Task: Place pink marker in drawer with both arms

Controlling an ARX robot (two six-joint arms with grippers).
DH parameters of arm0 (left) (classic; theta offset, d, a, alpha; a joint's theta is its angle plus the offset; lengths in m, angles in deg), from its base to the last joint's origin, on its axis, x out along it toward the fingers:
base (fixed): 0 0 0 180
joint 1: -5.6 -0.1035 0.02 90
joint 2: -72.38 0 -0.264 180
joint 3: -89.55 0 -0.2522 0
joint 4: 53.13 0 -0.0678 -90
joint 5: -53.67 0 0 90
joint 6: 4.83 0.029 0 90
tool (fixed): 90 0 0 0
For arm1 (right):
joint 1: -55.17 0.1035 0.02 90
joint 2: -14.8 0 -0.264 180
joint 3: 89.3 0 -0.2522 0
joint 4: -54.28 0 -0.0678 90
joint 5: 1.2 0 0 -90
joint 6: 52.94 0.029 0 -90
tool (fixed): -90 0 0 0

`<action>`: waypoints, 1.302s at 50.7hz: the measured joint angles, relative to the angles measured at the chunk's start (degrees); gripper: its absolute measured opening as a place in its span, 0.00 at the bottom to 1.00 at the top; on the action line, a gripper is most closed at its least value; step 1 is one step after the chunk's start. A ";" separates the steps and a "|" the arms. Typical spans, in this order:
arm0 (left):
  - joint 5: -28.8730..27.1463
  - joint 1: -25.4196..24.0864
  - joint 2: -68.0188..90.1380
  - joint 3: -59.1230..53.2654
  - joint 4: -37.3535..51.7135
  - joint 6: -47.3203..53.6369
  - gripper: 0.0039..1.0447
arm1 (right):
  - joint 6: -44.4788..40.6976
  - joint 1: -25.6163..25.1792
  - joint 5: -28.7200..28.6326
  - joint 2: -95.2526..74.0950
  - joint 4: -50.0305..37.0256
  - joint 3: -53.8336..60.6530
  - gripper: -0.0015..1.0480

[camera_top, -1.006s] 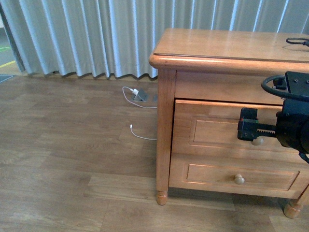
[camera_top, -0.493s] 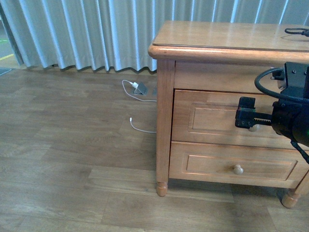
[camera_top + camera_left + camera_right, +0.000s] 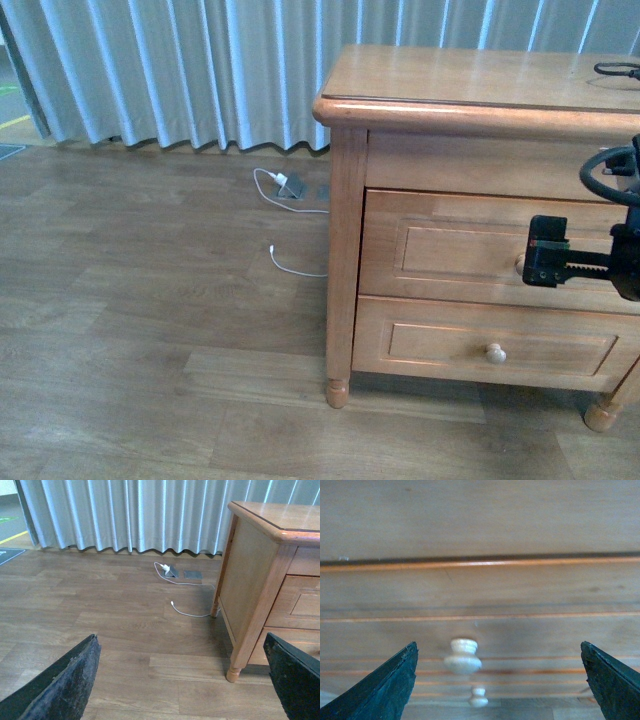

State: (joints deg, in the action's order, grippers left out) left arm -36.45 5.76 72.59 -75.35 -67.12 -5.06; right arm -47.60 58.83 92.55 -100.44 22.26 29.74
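With right hand (image 3: 495, 680) agape, drawer (image 3: 480, 250) knob frontward.

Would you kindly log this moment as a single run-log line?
right end effector: open, facing top drawer knob, no contact | left end effector: open, over floor | drawer: closed | pink marker: not in view

Floor: my view shows wood-plank floor (image 3: 150, 330) running to the grey curtain (image 3: 180, 70) | Dresser: honey wooden dresser (image 3: 480, 100) stands on its round feet on the planks | Loose items: white cable (image 3: 290, 265) lies just beside the dresser's left leg; small charger block (image 3: 291, 186) near the curtain hem
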 joint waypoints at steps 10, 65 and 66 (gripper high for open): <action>0.02 0.00 0.00 0.00 0.00 0.00 0.94 | -0.04 -0.07 -3.06 13.20 3.82 9.66 0.92; 0.02 0.00 0.00 0.00 0.00 0.00 0.94 | -2.73 -8.15 -11.43 82.20 41.92 34.97 0.88; 0.02 0.00 0.00 0.00 0.00 0.00 0.94 | -3.28 -7.10 -8.66 82.53 37.75 36.52 0.85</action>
State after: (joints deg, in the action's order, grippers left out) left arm -36.43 5.76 72.59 -75.35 -67.12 -5.06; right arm -50.88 51.73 83.89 -17.91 60.01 66.26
